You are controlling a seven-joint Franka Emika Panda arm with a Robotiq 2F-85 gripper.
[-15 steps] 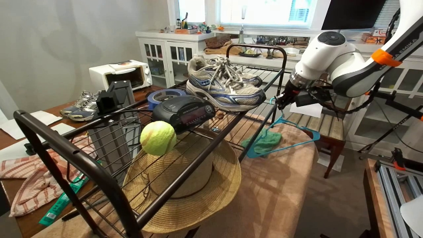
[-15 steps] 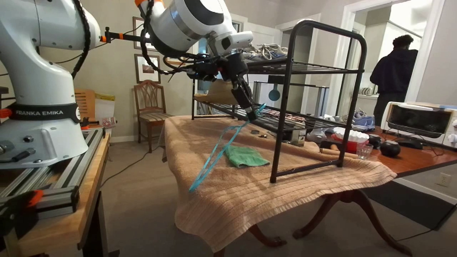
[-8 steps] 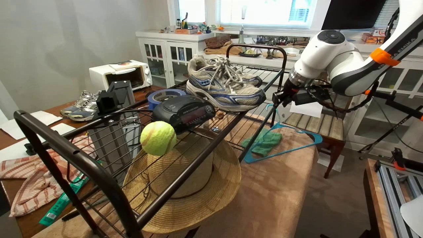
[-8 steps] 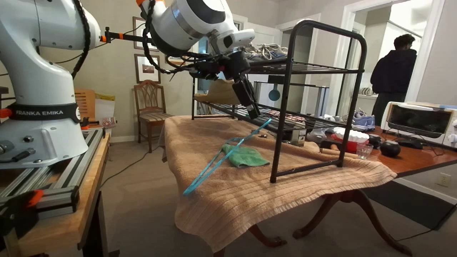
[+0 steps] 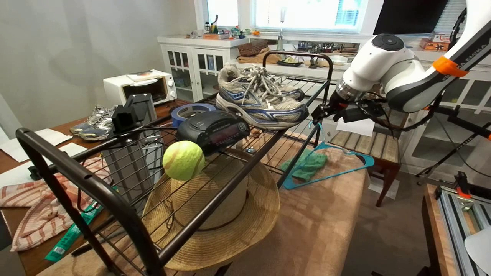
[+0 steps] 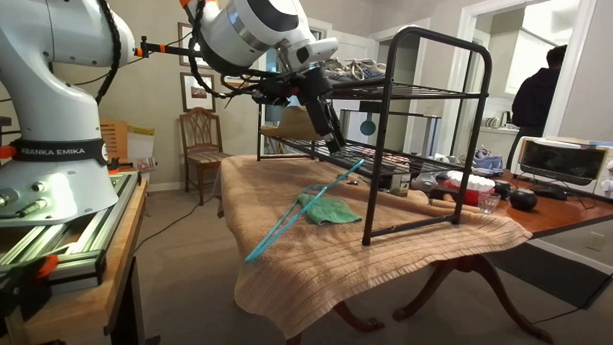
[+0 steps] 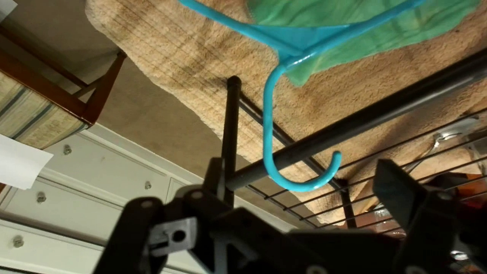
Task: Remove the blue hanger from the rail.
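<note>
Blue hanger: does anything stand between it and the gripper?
Nothing visible does: in the wrist view, the hook of the blue hanger lies uncovered ahead of the open gripper; the rail crosses behind the hook.

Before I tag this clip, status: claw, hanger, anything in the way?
Claw open, nothing held. Hanger hooked over the rail, not yet off. Post close by the claw, possibly in the way.

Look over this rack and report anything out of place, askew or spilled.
One running shoe looks askew: its toe juts past the upper rail. The blue hanger also sits crooked: hooked over the lower rail, it slants outward from the rack in an exterior view instead of hanging straight down. No spill shows.
</note>
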